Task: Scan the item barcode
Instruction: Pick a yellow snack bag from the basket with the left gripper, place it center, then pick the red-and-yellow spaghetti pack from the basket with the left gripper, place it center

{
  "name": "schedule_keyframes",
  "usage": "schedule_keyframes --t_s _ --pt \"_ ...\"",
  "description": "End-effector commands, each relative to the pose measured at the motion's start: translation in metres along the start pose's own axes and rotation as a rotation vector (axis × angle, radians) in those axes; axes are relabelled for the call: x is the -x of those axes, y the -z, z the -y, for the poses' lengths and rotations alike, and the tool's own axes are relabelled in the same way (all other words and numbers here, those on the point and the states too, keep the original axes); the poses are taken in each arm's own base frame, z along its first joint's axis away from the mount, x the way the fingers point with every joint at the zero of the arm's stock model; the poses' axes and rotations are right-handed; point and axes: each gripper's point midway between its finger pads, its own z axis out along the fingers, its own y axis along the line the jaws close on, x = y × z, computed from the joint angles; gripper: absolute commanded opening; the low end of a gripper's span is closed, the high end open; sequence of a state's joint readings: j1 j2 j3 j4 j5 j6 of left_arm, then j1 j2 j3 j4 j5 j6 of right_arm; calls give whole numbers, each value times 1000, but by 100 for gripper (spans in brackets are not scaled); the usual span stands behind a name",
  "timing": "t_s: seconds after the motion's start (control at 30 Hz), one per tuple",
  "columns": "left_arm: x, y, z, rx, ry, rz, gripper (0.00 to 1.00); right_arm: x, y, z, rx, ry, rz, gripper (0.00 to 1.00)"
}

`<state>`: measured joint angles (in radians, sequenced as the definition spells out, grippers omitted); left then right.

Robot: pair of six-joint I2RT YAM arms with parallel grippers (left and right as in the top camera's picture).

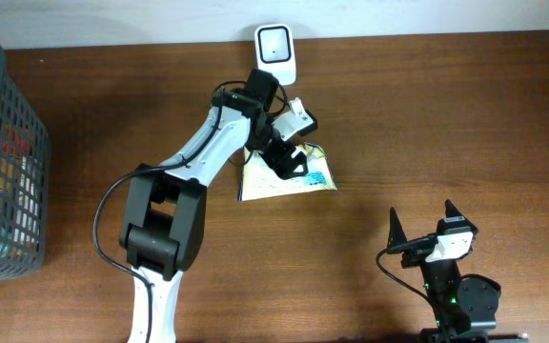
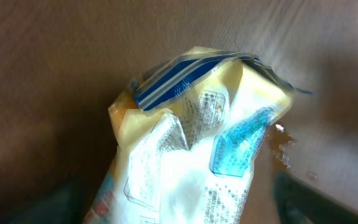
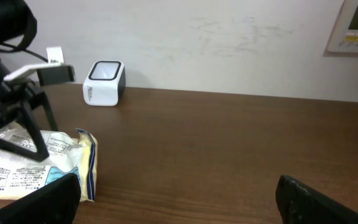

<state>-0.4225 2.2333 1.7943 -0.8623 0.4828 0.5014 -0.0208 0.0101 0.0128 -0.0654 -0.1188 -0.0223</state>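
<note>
Two arms show in my overhead view. The left gripper (image 1: 289,160) hangs over the snack packet (image 1: 294,184) at centre frame, just below the white scanner (image 1: 275,48) at the top edge. On the left wrist camera its dark fingers are blurs in the bottom corners, wide apart, and the packet between them seems clear of both, so I read the jaws as spread and holding nothing. The packet lies on the wooden table (image 1: 465,114). The right gripper (image 1: 423,221) sits at lower right, fingers fully apart, empty. A grey basket (image 1: 8,162) stands at the left edge.
</note>
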Motion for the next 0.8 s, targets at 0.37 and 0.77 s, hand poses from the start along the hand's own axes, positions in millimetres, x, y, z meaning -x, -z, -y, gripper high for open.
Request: schedule_keyframes --t_s 0.37,0.77 --pt "-335 543 -172 1236 1430 339 99 -3 0 0 0 -4 -3 99" --pt "-476 310 -297 849 1158 -7 100 -3 0 0 0 -4 -3 99"
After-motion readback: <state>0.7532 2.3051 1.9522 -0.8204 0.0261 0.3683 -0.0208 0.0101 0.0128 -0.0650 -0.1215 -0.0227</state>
